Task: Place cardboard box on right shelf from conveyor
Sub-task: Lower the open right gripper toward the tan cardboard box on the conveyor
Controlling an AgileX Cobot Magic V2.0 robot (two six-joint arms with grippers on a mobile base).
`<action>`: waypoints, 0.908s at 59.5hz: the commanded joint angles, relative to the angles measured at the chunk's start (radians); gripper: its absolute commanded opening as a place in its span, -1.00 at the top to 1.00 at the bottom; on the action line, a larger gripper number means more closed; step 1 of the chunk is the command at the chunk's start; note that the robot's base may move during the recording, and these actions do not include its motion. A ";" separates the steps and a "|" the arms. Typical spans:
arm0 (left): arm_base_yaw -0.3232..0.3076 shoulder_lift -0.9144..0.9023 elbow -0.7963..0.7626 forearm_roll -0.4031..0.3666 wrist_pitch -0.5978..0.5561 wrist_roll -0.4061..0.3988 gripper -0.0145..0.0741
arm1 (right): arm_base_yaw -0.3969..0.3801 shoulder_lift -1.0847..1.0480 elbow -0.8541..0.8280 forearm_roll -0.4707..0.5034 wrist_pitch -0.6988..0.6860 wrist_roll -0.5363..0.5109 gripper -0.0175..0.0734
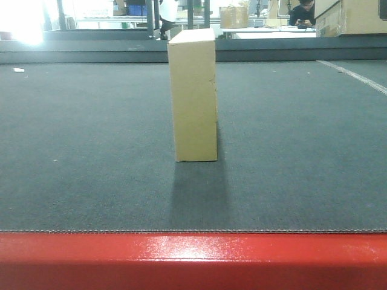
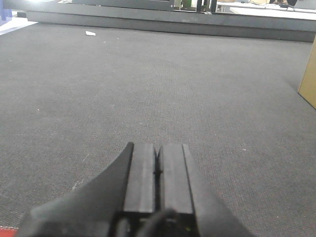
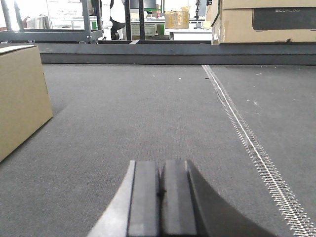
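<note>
The tan-yellow cardboard box (image 1: 193, 95) stands upright on its narrow end in the middle of the dark grey-green conveyor (image 1: 91, 151), back from the red front edge (image 1: 193, 257). In the left wrist view only a corner of the box (image 2: 309, 81) shows at the right edge; in the right wrist view the box (image 3: 19, 96) fills the left side. My left gripper (image 2: 158, 146) hovers low over bare belt, shut and holding nothing. Over the belt to the right of the box, my right gripper (image 3: 162, 162) is likewise shut on nothing. The right shelf is out of view.
A metal lacing seam (image 3: 247, 138) runs across the belt right of my right gripper. Large brown cartons (image 3: 266, 22) sit beyond the belt's far edge at the right. A small white scrap (image 2: 90, 33) lies far left on the belt. A person (image 1: 302, 13) sits in the background.
</note>
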 commanded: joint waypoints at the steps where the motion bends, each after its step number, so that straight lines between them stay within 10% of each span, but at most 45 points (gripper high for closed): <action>1: -0.001 -0.014 0.008 -0.006 -0.087 0.000 0.94 | -0.002 -0.020 -0.004 0.003 -0.085 -0.003 0.46; 54: -0.001 -0.014 0.008 -0.006 -0.087 0.000 0.94 | -0.002 -0.020 -0.004 0.003 -0.121 -0.003 0.46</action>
